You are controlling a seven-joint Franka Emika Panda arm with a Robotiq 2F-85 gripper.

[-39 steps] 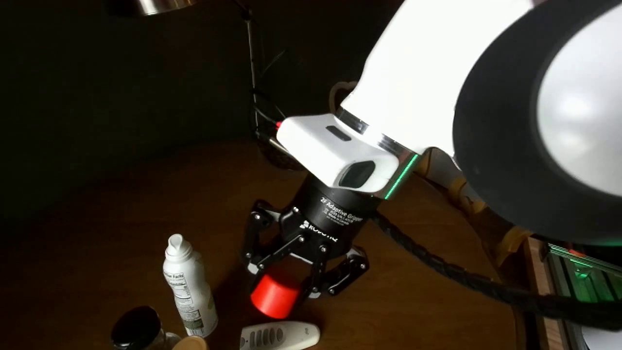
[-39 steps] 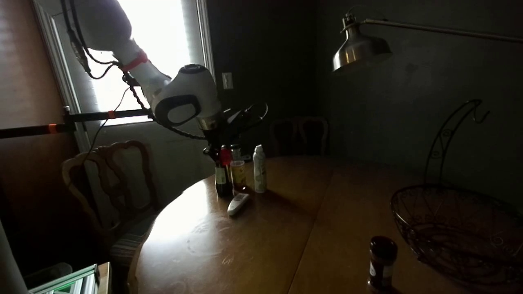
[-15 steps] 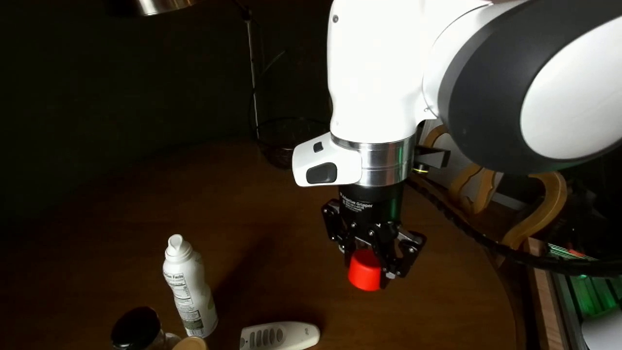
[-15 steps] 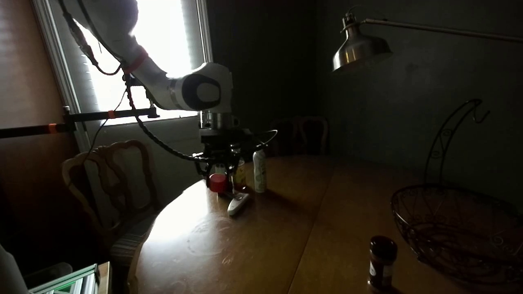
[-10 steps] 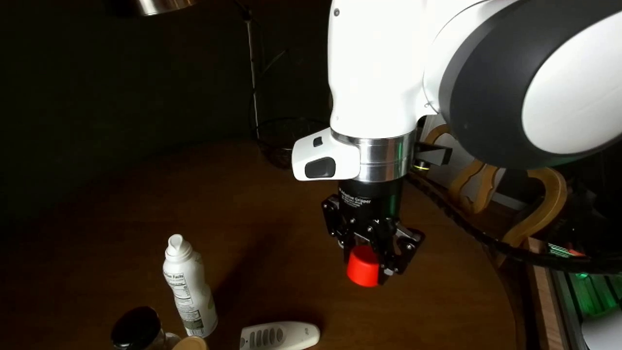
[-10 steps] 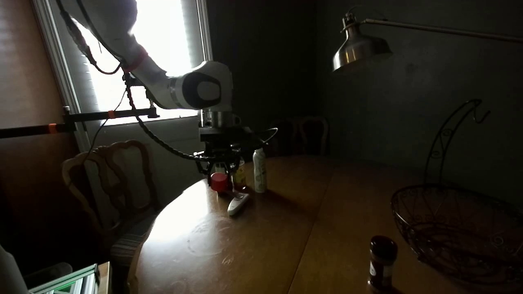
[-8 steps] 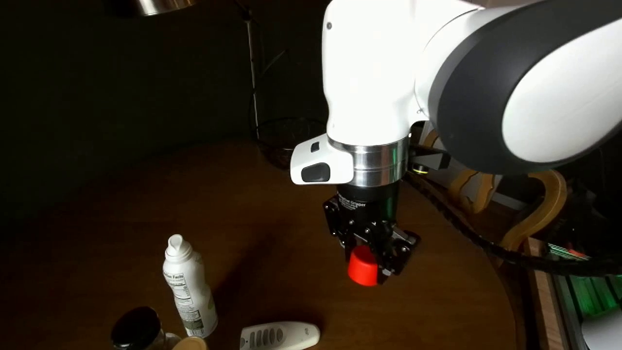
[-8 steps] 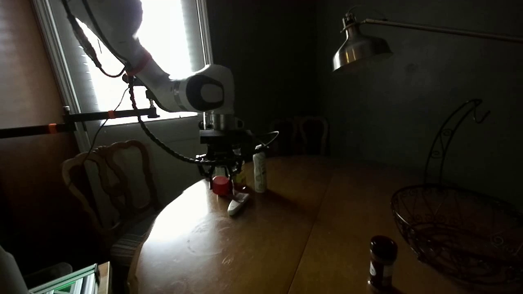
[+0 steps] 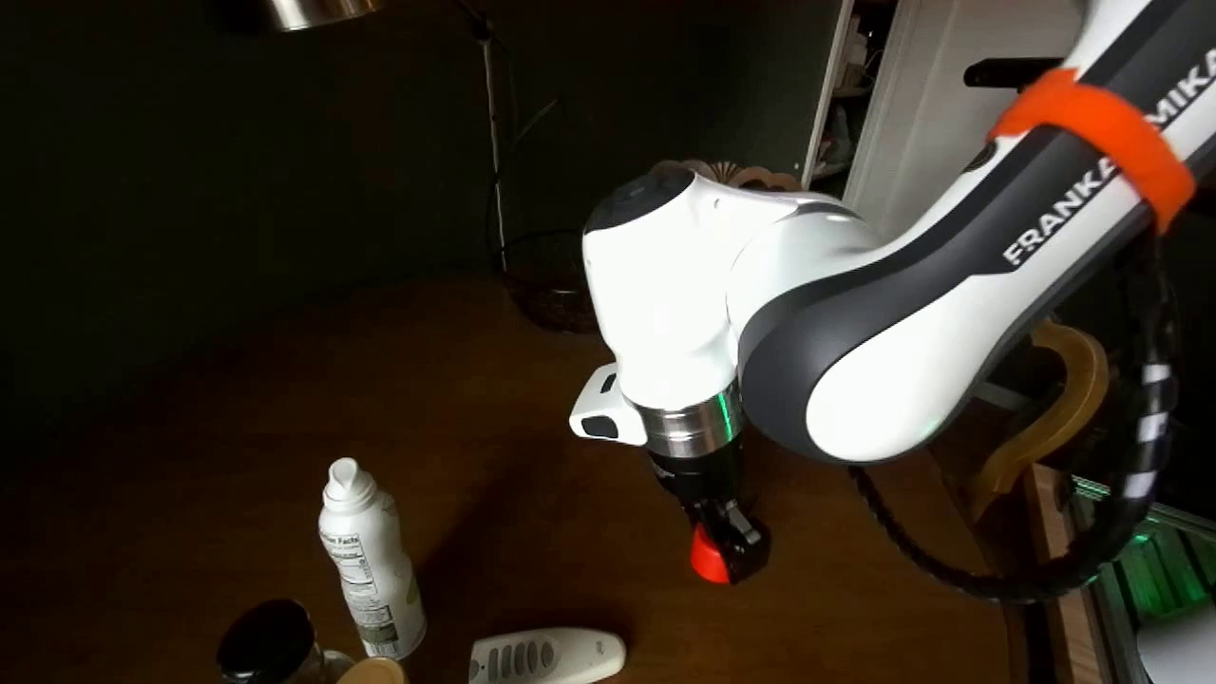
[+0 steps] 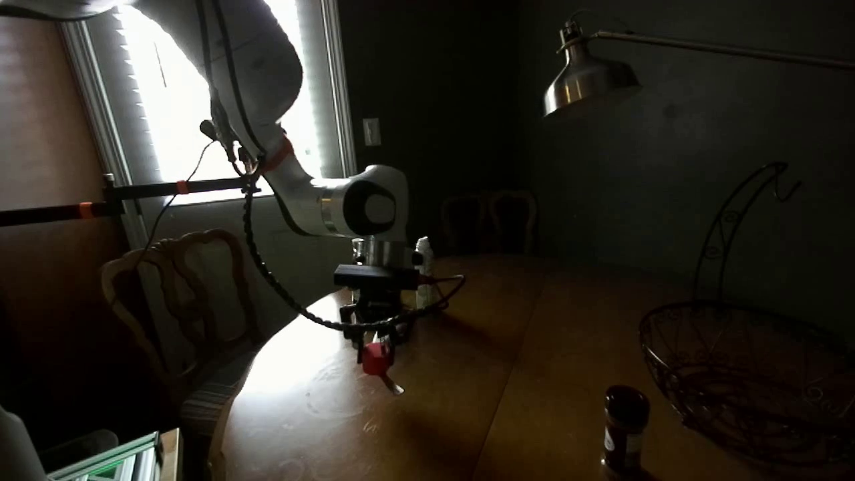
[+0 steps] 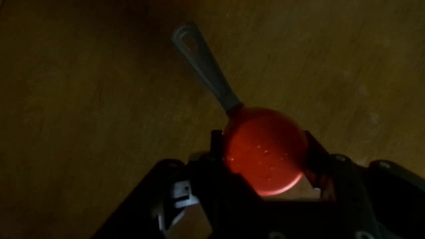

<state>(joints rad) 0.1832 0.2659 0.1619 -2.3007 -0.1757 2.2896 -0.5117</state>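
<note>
My gripper (image 9: 730, 551) points down and is shut on a red cup with a grey handle, like a measuring cup (image 9: 707, 557). In an exterior view the gripper (image 10: 377, 349) holds the red cup (image 10: 375, 361) above the wooden table, with the handle (image 10: 393, 385) sticking out below it. In the wrist view the two black fingers (image 11: 264, 146) press on opposite sides of the round red cup (image 11: 262, 162), whose handle (image 11: 207, 68) points up and left. Nearby on the table are a white remote (image 9: 551, 657) and an upright white spray bottle (image 9: 372, 570).
A black-lidded jar (image 9: 268, 640) stands by the spray bottle. A dark jar (image 10: 625, 427) stands at the table's near side, beside a black wire basket with a hook (image 10: 668, 354). A metal lamp (image 10: 591, 80) hangs over the table. A wooden chair (image 10: 175, 280) stands at its edge.
The arm has swung from tilted to nearly upright and reached further over the table, away from the spray bottle and remote. The gripper has turned. The red cup stays between the fingers.
</note>
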